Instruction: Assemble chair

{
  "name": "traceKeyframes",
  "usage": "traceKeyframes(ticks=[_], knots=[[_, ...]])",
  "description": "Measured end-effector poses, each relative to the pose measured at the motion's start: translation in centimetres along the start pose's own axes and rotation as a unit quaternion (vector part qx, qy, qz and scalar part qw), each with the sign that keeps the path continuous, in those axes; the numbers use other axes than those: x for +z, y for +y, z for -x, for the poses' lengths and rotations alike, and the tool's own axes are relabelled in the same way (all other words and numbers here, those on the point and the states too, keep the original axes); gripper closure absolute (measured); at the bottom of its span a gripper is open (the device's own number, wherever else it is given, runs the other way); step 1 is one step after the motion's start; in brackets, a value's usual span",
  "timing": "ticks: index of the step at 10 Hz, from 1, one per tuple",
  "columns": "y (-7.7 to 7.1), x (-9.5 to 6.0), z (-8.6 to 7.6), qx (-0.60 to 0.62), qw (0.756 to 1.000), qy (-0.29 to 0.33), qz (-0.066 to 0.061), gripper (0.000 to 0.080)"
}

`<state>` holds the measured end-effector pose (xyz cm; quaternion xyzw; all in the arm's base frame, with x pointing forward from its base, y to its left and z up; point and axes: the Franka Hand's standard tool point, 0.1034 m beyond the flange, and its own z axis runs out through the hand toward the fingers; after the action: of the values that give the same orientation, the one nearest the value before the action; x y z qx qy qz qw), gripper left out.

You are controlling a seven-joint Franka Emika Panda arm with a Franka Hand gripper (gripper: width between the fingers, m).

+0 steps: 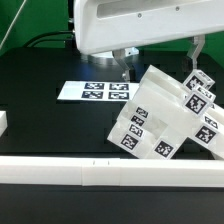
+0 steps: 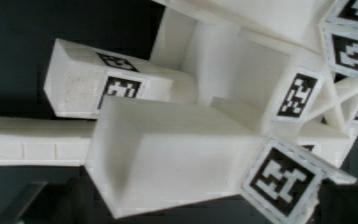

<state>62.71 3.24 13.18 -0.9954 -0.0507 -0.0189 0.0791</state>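
Gripper: I am seeing the gripper [image 1: 125,68] hanging under the white arm housing [image 1: 135,25] with its fingers standing apart and nothing lying between them
Gripper position: it is hovering over the black bench [image 1: 40,120], just above the marker board [image 1: 95,91] and close to the upper corner of the chair assembly
Chair: I am watching the chair [image 1: 165,120], a cluster of white blocky parts already joined, sitting tilted on the bench toward the exterior view's right, not touched by the gripper
Tags: black-and-white square tags are showing on several of its faces
Frame part: a cross-braced piece [image 2: 345,105] is showing at the edge of the wrist view, beside a tagged block [image 2: 91,78]
Seat slab: a broad plain white face [image 2: 167,150] is filling the middle of the wrist view
Border rail: a long white rail [image 1: 100,172] is lying along the near edge of the bench, in front of the chair
Small block: a white piece [image 1: 3,122] is sitting at the exterior view's left edge
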Motion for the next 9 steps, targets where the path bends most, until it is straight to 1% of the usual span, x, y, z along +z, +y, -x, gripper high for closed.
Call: traceKeyframes(ticks=[3, 4, 5, 6, 7, 9], knots=[[0.0, 0.1, 0.0, 0.0, 1.0, 0.0, 0.0, 0.0151], [0.4, 0.1, 0.1, -0.015, 1.0, -0.004, 0.0, 0.0151], [1.9, 0.3, 0.0, -0.026, 1.0, -0.007, 0.001, 0.0151], [3.0, 0.5, -0.1, -0.027, 1.0, -0.007, 0.002, 0.0151], [3.7, 0.9, 0.1, -0.023, 1.0, -0.007, 0.004, 0.0151], [4.4, 1.1, 0.2, -0.016, 1.0, -0.009, 0.004, 0.0151]])
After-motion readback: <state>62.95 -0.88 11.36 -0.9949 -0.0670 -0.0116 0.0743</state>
